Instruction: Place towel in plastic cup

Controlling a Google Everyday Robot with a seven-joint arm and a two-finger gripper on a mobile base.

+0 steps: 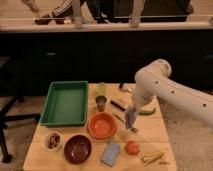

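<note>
The towel [131, 120], a small limp grey-blue cloth, hangs from my gripper [132, 111], which is shut on its top edge. It dangles just above the table, right of the orange bowl [102, 125]. The plastic cup [102, 89], a pale yellow-green tumbler, stands upright at the back of the table, to the left of and behind the gripper. My white arm [155, 85] reaches in from the right.
A small dark metal cup [101, 103] stands right in front of the plastic cup. A green tray [65, 102] fills the left side. At the front lie a dark red bowl [77, 148], a blue sponge pad [111, 152] and an orange fruit [132, 147].
</note>
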